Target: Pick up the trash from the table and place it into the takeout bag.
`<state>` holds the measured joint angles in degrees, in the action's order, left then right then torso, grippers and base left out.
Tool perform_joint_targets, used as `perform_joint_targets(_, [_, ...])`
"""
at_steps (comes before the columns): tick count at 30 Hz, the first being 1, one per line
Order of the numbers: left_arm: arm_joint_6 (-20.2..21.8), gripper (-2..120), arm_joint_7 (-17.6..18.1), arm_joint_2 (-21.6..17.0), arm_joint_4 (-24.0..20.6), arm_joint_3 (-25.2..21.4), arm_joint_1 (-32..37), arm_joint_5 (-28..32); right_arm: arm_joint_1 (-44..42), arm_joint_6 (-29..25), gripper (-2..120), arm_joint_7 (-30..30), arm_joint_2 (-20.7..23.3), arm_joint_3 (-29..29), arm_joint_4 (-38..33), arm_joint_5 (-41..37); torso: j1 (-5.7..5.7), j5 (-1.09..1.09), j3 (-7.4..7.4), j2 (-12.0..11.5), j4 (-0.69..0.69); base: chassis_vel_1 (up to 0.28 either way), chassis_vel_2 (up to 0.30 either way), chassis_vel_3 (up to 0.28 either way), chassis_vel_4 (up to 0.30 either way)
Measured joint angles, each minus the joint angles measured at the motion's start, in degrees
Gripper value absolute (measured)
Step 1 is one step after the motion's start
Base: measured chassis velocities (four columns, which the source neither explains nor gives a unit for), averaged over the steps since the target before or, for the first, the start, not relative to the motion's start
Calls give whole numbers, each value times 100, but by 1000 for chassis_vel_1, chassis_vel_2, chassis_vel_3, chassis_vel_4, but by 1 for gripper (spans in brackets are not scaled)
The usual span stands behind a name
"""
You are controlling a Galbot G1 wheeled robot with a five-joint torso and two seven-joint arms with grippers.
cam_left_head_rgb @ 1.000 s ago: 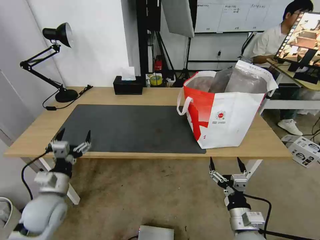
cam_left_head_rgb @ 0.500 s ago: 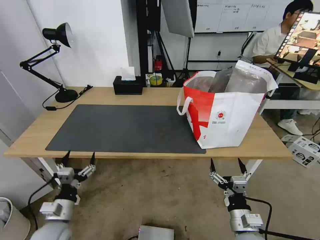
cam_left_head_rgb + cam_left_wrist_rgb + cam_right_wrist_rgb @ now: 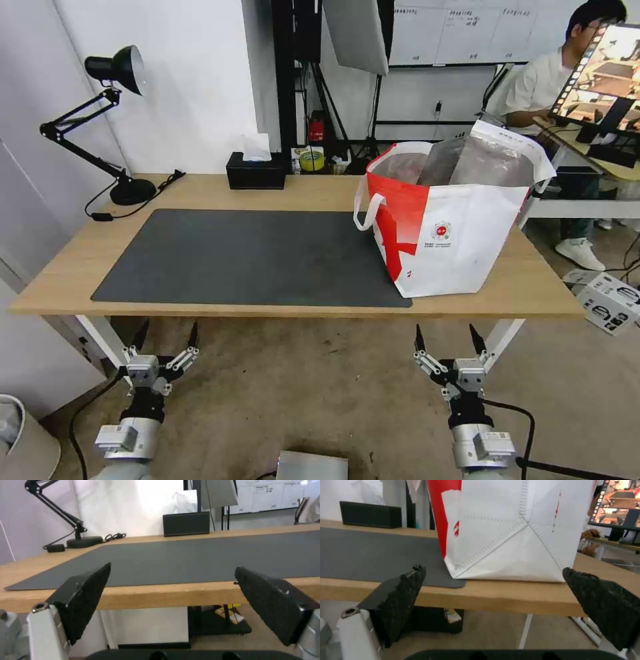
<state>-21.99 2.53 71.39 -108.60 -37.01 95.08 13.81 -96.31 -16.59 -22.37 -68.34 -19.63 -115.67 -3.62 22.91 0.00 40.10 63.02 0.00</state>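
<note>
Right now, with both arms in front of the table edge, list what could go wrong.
1. Both the left gripper and the right gripper sit open just in front of the table edge; moving straight forward could knock the fingers against it.
2. The takeout bag stands near the front edge, overhanging the dark mat; a bump from the right gripper might push or tip it.
3. The desk lamp's cable trails across the table's far left corner and could snag the left arm.
</note>
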Motion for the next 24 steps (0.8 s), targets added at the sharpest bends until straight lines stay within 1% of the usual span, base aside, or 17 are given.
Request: perform_joint_targets(24, [-4,100,21,21,-8,17,-15,1,15,52,100,-9,5,34,34,-4,0,0,0,0,0,0,0,0,0])
